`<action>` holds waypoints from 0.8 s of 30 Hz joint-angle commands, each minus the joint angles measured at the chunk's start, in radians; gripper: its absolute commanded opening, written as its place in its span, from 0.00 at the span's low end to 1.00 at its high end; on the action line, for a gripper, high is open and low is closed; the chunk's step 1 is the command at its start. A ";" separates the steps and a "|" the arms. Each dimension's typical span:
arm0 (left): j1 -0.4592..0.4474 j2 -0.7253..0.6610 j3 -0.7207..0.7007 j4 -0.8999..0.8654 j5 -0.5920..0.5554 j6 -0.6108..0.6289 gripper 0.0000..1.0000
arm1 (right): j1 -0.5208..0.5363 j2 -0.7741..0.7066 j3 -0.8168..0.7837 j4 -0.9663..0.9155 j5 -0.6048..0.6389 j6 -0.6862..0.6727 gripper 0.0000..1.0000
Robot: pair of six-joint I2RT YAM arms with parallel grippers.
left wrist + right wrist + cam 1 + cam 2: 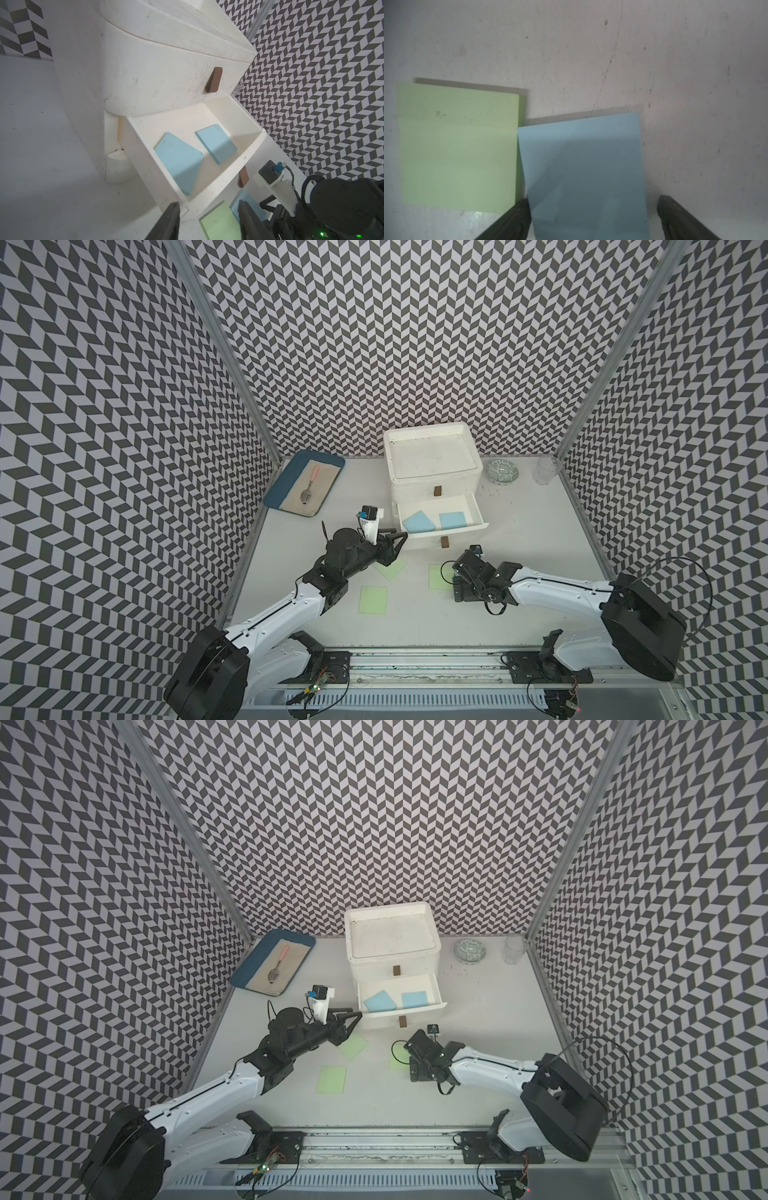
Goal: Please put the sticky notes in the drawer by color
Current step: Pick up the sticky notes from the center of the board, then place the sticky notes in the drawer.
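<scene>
Straddling a blue sticky note on the counter, the right tool stands wide, unclamped; its arm nearly hides that note in both top views. By a corner of the open drawer the left tool hangs half-spread, empty. Two blue notes lie inside; three green notes lie on open counter.

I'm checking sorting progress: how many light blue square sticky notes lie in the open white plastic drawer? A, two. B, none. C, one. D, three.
A: in both top views the open white plastic drawer holds two light blue square sticky notes; a third blue note lies on the white table.
</scene>
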 commanded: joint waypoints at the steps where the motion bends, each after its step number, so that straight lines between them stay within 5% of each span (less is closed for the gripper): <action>1: -0.004 -0.014 -0.005 -0.008 -0.004 0.012 0.49 | -0.002 0.002 -0.026 0.022 -0.032 0.001 0.83; 4: -0.004 -0.013 -0.006 -0.005 -0.004 0.012 0.49 | -0.002 -0.032 -0.034 0.019 -0.037 0.004 0.72; 14: -0.004 -0.004 -0.005 0.004 0.009 0.007 0.49 | 0.011 -0.262 0.053 -0.132 0.014 0.051 0.71; 19: -0.004 0.002 -0.005 0.005 0.015 0.004 0.49 | 0.039 -0.387 0.079 -0.095 -0.070 -0.031 0.70; 24: -0.003 0.001 -0.006 0.006 0.014 0.004 0.49 | 0.091 -0.402 0.201 -0.095 -0.016 -0.057 0.71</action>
